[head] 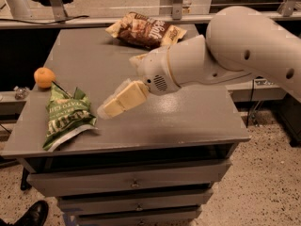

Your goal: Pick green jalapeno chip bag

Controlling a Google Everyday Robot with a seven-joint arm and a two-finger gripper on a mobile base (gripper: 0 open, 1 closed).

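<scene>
The green jalapeno chip bag lies flat near the front left corner of the grey table, crinkled, with pale lettering and a white lower edge. My gripper hangs over the table just right of the bag, its cream fingers pointing down and left toward it, a short gap from the bag's right edge. It holds nothing. The white arm reaches in from the right.
A small orange fruit sits at the left edge, just behind the green bag. A brown-and-tan chip bag lies at the back of the table. Drawers are below the tabletop. A shoe shows on the floor at lower left.
</scene>
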